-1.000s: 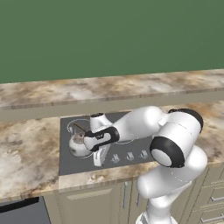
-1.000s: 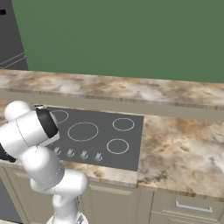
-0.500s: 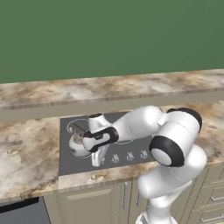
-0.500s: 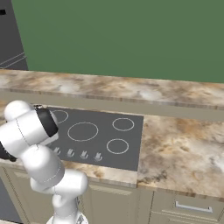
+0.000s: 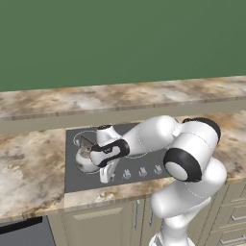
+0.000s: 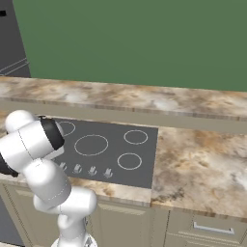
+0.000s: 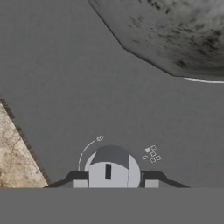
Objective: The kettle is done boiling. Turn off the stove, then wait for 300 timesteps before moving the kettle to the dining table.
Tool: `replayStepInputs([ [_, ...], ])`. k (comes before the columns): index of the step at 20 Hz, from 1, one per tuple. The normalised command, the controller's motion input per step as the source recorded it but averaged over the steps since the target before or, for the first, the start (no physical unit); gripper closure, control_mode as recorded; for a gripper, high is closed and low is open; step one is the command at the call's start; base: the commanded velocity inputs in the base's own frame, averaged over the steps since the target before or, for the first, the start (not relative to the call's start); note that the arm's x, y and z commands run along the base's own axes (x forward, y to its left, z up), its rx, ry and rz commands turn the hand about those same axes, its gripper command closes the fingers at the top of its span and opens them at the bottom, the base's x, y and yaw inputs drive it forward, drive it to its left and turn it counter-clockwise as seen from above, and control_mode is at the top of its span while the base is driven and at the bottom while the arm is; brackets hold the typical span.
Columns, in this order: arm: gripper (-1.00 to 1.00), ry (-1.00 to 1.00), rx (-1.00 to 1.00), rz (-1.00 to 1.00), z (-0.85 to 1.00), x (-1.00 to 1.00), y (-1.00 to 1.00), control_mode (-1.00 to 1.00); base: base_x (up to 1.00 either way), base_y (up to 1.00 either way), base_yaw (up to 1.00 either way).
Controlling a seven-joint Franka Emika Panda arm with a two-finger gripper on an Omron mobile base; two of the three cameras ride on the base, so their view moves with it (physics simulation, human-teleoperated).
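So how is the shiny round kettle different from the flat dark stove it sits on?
The small rounded silvery metal kettle bulges up and shines; the flat dark grey rectangular stove lies level and dull. The kettle is small, covering one burner; the stove is wide, with white rings and silver knobs. Both sit in the marble counter area.

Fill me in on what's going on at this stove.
The arm is reaching down to the front left of the stove, its gripper straddling a silver knob at the cooktop's front edge. The kettle sits on the left burner just behind the hand. The knob's dark marker points straight up in the hand view.
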Motion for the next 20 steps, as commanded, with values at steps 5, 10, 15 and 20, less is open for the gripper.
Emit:
replayStepInputs([
  [5,1.00,0.00,0.00,-0.03,-0.03,-0.01,0.01,-1.00,0.00,0.00,0.00],
  [10,1.00,0.00,0.00,-0.13,-0.10,-0.04,0.00,-1.00,0.00,0.00,0.00],
  [15,1.00,0.00,0.00,-0.17,-0.14,-0.06,0.00,-1.00,0.00,0.00,0.00],
  [20,1.00,0.00,0.00,-0.20,-0.12,-0.12,0.00,-1.00,0.00,0.00,0.00],
])
